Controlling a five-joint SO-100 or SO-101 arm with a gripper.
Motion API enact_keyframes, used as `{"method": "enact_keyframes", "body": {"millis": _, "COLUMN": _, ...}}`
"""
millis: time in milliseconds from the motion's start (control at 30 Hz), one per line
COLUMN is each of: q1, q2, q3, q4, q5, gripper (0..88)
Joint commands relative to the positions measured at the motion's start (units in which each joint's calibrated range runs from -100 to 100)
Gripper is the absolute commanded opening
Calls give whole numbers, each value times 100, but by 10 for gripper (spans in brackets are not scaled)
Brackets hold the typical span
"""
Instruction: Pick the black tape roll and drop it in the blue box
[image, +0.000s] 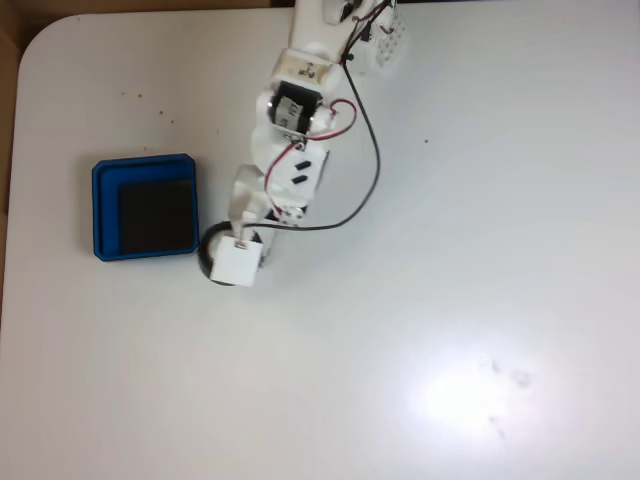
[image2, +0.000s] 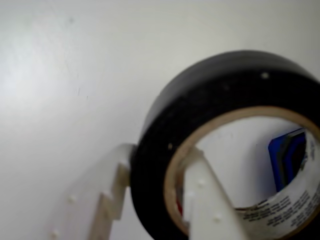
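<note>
- Fixed view: white arm reaches down from the top edge of the table; its wrist block covers most of the black tape roll, of which a dark arc shows at the block's left and lower edge.
- Roll is held up just beside the lower right corner of the blue box, outside it. Box interior shows a bare black bottom.
- Wrist view: gripper straddles the wall of the black tape roll. One white finger stands inside the tan inner rim, the other against the black outer band.
- Jaws are narrowed to roughly the wall's thickness and appear to pinch it. The roll is lifted off the table.
- Through the roll's open centre, a piece of the blue box is visible.
- Judged step: grasp made; carry to the box not yet done.
- Risk: the pinch sits on one side of the ring, so the roll may swing or slip from the smooth fingers while raised.
- Risk: the box rim is very close; a low carry could catch the roll on the wall and shove the light tray, or knock the roll loose.
- Risk: early release would leave the roll on the rim or outside.
</note>
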Motion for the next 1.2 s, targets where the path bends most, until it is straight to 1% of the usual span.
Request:
{"method": "enact_keyframes", "body": {"millis": 0, "q1": 588, "q2": -37, "q3": -711, "q4": 2, "q5": 37, "gripper": 4}}
{"method": "enact_keyframes", "body": {"millis": 233, "q1": 1418, "q2": 641, "q3": -1475, "q4": 2, "q5": 37, "gripper": 4}}
{"method": "enact_keyframes", "body": {"millis": 667, "q1": 2473, "q2": 1686, "q3": -1807, "q4": 2, "q5": 37, "gripper": 4}}
{"method": "enact_keyframes", "body": {"millis": 1167, "q1": 2552, "q2": 2020, "q3": -1736, "q4": 60, "q5": 28, "gripper": 4}}
